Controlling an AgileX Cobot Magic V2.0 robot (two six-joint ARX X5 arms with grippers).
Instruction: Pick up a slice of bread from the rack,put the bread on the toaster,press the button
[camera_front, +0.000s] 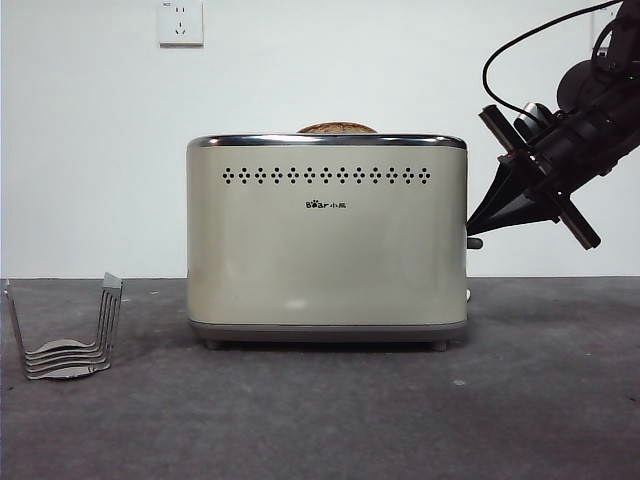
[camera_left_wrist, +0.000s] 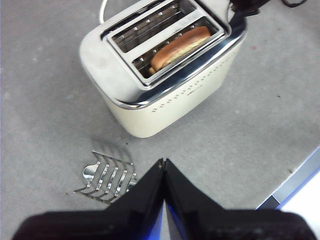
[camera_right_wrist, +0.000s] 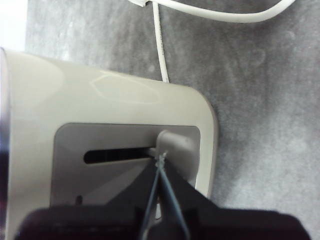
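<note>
1. The toaster carries the one readable mark: a small dark "Bear" logo on its broad front face, just below the row of vent holes, followed by two tiny characters too small to read.

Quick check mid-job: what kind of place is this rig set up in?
Probably a lab test bench, not a kitchen: a bare white wall with one socket, a grey felt-like tabletop, and only a cream boxy toaster and a metal rack.

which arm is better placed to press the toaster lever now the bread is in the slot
Right. The right end effector is shut with its tip on the lever at the toaster's narrow side. The left end effector hangs shut over the rack, away from the lever. The bread sits in a slot.
</note>
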